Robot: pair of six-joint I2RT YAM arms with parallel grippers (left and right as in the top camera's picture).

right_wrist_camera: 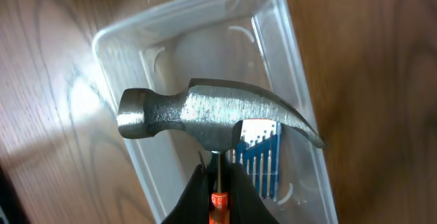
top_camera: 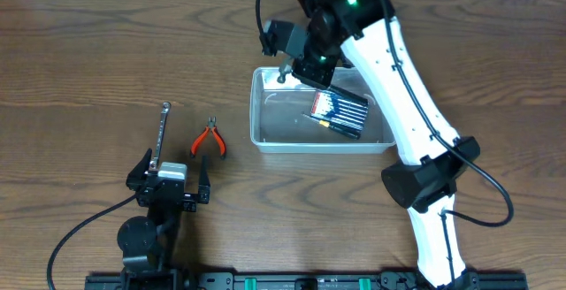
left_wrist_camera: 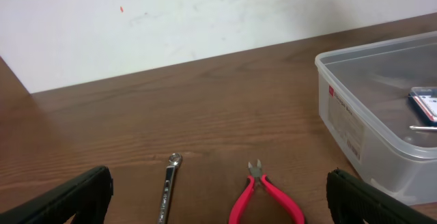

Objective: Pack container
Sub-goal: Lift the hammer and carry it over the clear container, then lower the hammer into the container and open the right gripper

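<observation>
Wooden table (top_camera: 80, 78) carries everything. On its left half a silver wrench (top_camera: 163, 135) lies pointing toward the far edge. Its near end is just beside the left gripper (top_camera: 174, 168), which sits closer to the near edge with its jaws spread wide and nothing between them. Just right of the wrench, and apart from it, lie red-handled pliers (top_camera: 209, 140). Slightly right of the table's centre sits the container (top_camera: 320, 148), clear plastic and upright, with a dark pack of slim tools (top_camera: 340, 111) lying in its right half. Over the container's far-left corner the right gripper (right_wrist_camera: 217, 177) is clamped on the neck of a steel claw hammer (right_wrist_camera: 205, 115), whose head hangs over the tub's inside
</observation>
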